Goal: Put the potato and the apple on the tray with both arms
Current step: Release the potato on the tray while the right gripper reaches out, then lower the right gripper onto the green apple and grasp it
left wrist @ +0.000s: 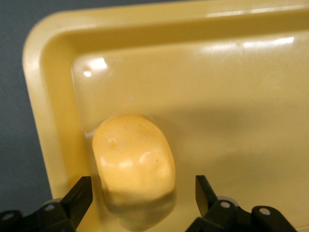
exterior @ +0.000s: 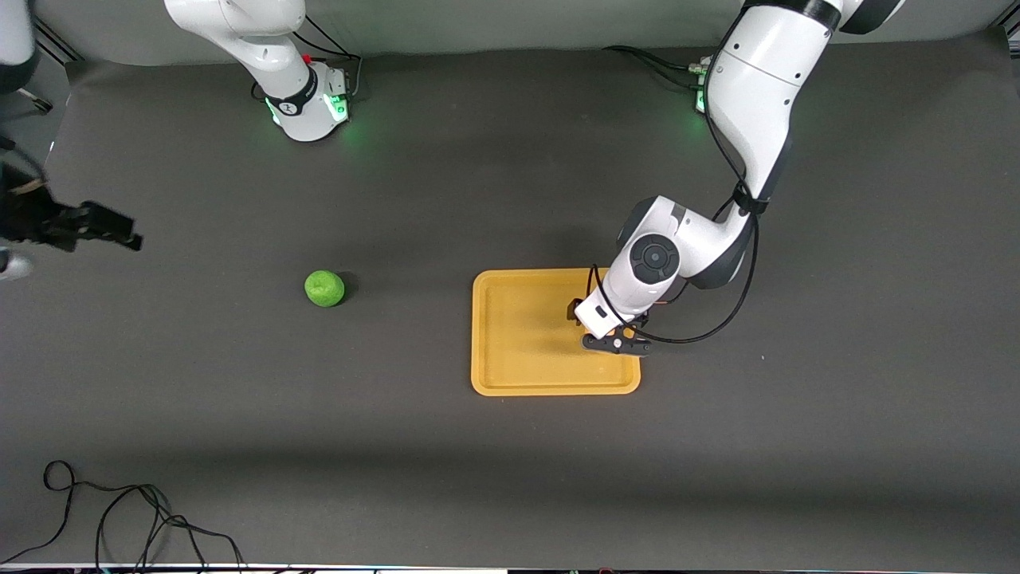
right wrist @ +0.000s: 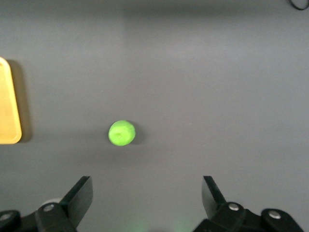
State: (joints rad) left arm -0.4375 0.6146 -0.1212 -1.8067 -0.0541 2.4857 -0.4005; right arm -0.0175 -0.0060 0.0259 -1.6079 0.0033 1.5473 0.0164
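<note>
The potato lies midway along one side of the yellow tray, close to its rim. My left gripper is open, low over the tray, with a finger on each side of the potato and a gap on both sides. In the front view the left gripper is over the tray at the left arm's end, and its hand hides the potato. The green apple sits on the dark table toward the right arm's end. My right gripper is open and empty, high up; its view shows the apple and the tray's edge.
A black cable lies looped on the table near the front camera, at the right arm's end. The arms' bases glow green at the table's back edge.
</note>
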